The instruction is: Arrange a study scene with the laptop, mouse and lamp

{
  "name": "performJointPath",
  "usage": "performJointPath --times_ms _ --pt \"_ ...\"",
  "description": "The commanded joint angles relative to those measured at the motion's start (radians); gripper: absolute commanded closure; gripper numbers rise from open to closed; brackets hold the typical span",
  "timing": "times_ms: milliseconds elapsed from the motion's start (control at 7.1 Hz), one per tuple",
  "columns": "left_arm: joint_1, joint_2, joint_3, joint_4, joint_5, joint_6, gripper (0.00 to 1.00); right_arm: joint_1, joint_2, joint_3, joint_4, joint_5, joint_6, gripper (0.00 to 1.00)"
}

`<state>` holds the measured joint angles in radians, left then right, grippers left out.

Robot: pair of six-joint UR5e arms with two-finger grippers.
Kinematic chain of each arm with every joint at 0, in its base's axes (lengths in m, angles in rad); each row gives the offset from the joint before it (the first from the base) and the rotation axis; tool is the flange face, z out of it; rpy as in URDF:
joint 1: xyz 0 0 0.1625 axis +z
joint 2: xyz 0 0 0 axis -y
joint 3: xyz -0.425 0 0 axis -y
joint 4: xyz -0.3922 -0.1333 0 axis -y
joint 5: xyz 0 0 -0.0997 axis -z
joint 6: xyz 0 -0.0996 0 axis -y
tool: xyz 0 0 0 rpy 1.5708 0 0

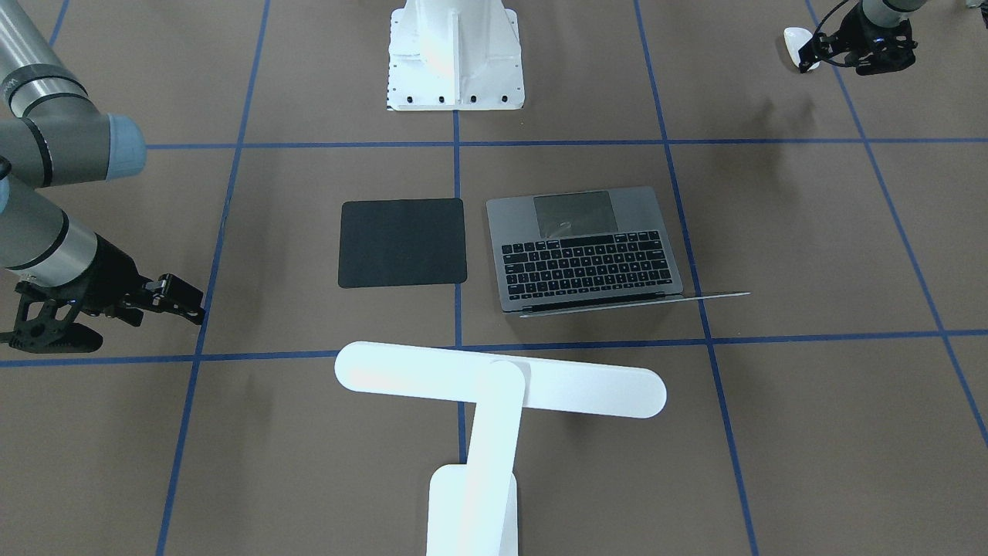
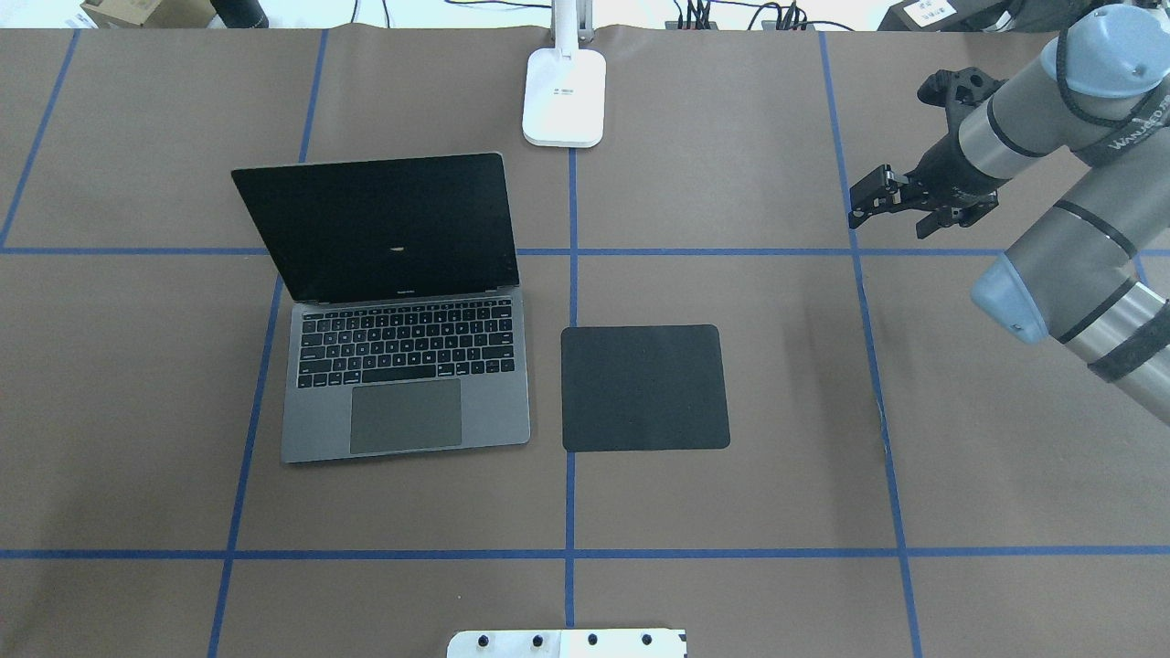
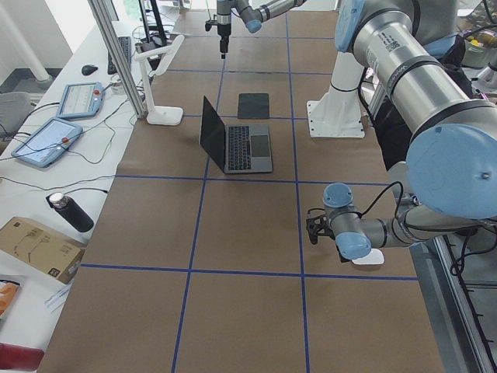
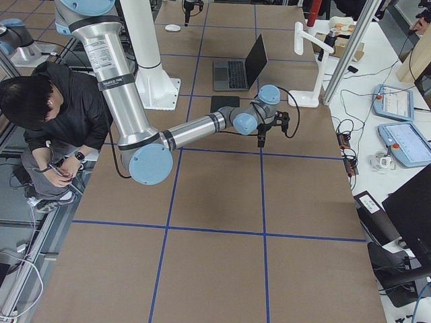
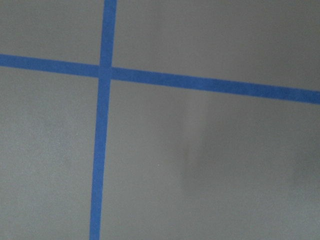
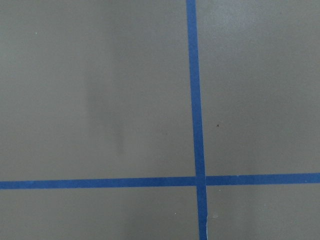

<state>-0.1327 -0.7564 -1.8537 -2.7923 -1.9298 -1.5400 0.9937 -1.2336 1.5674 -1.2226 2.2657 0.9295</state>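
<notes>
Slim grey metal laptop (image 2: 402,366) open beside matte black square mat (image 2: 644,387); right gripper (image 2: 868,203) open, empty; left gripper also open.

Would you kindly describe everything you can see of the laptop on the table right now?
The laptop is slim, with a dark-grey, metal-looking body, black keys and a large trackpad. It stands open on the brown table, its lid upright and leaning slightly back, the screen dark. It sits beside the black square mat, a narrow gap between them, with the lamp beyond its lid. Neither gripper touches it; only the table does.
</notes>
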Motion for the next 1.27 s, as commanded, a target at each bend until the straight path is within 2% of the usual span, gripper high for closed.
performJointPath --times_ms 0,704,986,1126 --pt "0.117 0.000 0.001 -0.027 0.000 -0.072 0.00 -0.003 -0.003 0.005 0.000 -0.006 0.000 0.01" --pt "0.231 0.002 0.034 -0.038 0.000 -0.083 0.00 -0.032 -0.013 0.025 0.000 -0.031 0.006 0.01" --pt "0.269 0.000 0.138 -0.187 0.000 -0.086 0.00 -0.036 -0.017 0.034 0.000 -0.043 0.009 0.01" --pt "0.284 -0.007 0.139 -0.194 0.000 -0.122 0.00 -0.036 -0.023 0.043 0.000 -0.044 0.009 0.01"
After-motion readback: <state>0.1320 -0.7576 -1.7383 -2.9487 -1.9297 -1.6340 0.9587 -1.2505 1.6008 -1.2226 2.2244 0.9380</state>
